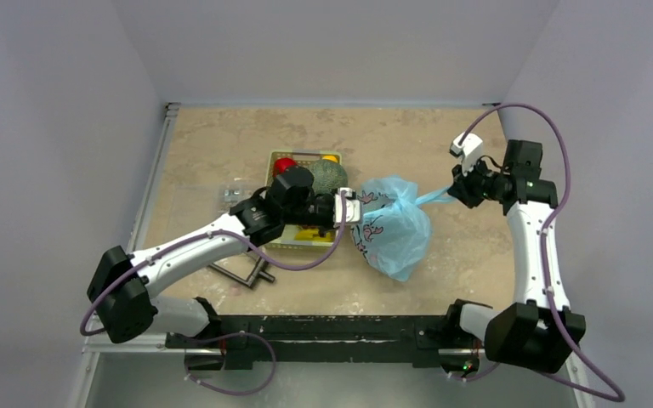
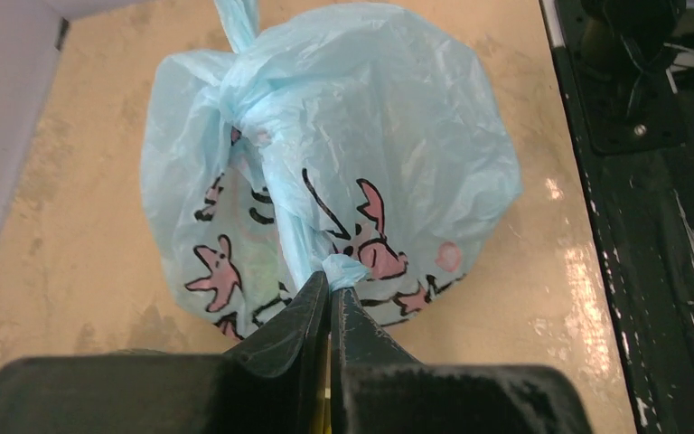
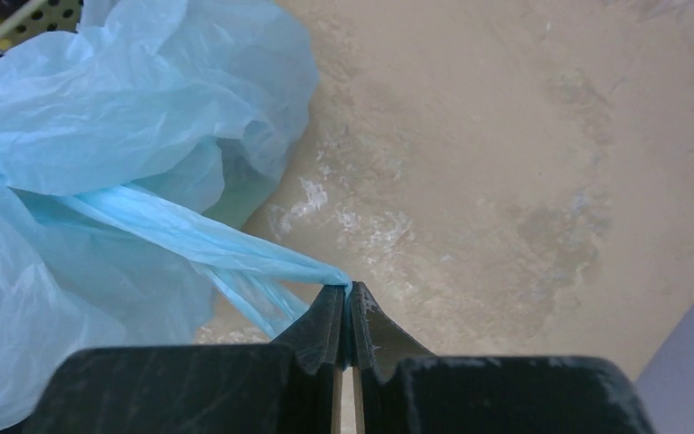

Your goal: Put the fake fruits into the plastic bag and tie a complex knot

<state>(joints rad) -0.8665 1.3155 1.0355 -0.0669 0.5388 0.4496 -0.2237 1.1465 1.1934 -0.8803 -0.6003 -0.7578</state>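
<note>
The left gripper [image 2: 330, 291] is clenched on a small tuft of the plastic bag [image 1: 398, 234], and the right gripper [image 3: 348, 297] pinches the end of a taut handle strand [image 3: 190, 231]. The bag sits between them on the table [image 1: 476, 255], its knot [image 2: 239, 95] bunched on top and its contents impossible to make out. Farther back, the left arm largely covers the mesh basket [image 1: 304, 240], where a red apple [image 1: 284, 165], melon [image 1: 330, 177] and small orange [image 1: 330, 158] show.

The desk [image 1: 221, 140] is tan with pale spots. A light-blue bag [image 1: 397, 228] sits on it, near a basket [image 1: 306, 155]. A clear box [image 1: 231, 194] and a dark metal piece [image 1: 243, 274] lie farther left.
</note>
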